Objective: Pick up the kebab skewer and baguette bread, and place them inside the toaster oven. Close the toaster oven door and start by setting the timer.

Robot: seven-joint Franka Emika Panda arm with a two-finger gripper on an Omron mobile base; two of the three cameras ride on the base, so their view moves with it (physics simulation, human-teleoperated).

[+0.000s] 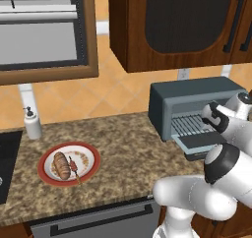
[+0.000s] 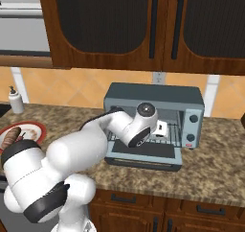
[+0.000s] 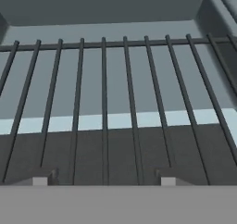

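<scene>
The two-finger gripper (image 3: 104, 180), jaws apart and holding nothing, is hovering over the dark wire rack (image 3: 115, 102) inside the boxy blue-grey toaster oven (image 2: 154, 123). The plump golden-brown baguette bread (image 1: 61, 165) and thin kebab skewer (image 1: 74, 169) are lying on the red-rimmed plate (image 1: 69, 163), lower left of the left base view.

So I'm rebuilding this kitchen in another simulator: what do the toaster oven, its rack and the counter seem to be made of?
The toaster oven looks like painted metal: flat, matte blue-grey panels. Its rack looks like dark metal wire: thin parallel bars with a crossbar. The counter looks like polished granite, speckled brown and tan, though that may be only a printed pattern.
</scene>
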